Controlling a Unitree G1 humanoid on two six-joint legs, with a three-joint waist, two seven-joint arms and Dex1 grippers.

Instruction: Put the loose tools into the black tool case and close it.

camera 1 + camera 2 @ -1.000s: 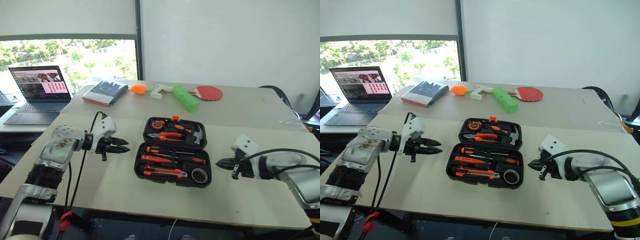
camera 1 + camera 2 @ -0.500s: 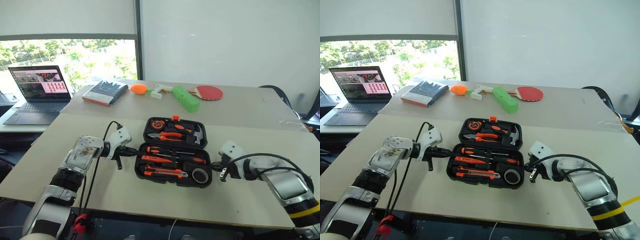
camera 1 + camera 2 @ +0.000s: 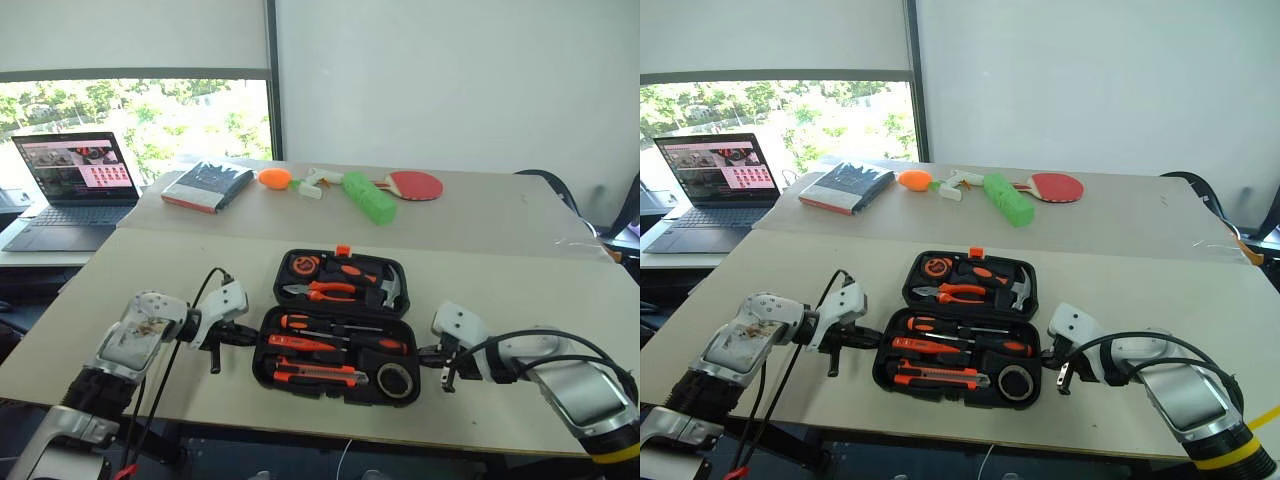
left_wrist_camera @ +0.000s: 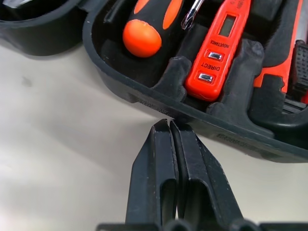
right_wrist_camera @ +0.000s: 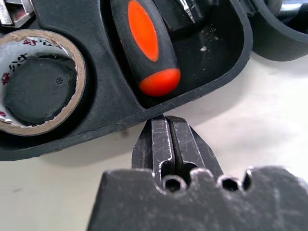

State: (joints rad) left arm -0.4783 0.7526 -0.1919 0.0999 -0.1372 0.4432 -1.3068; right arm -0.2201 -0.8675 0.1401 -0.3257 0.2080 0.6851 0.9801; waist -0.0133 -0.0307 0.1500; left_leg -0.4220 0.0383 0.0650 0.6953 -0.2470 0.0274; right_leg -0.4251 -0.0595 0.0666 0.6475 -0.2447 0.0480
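Observation:
The black tool case (image 3: 265, 362) lies open on the near table. Its near half holds black-and-orange screwdrivers (image 3: 345, 323), the slim orange tester (image 4: 216, 53), a utility knife (image 3: 315, 376) and a round dark roll (image 5: 38, 86). The lid half carries pliers (image 3: 325, 291) and a hammer (image 3: 392, 288). My left gripper (image 4: 169, 124) is shut and empty, with its tips against the case's left wall. My right gripper (image 5: 166, 119) is also shut and empty, its tips at the case's right wall beside a screwdriver handle (image 5: 147, 48).
On the far table lie a dark book (image 3: 208, 186), an orange object (image 3: 272, 178), a green foam block (image 3: 368, 197) and a red paddle (image 3: 415, 184). An open laptop (image 3: 70, 180) stands at the far left. Bare tabletop flanks the case.
Both grippers dropped and came inward to the case's two sides. The left fingers closed fully. The case has slid a little nearer to me.

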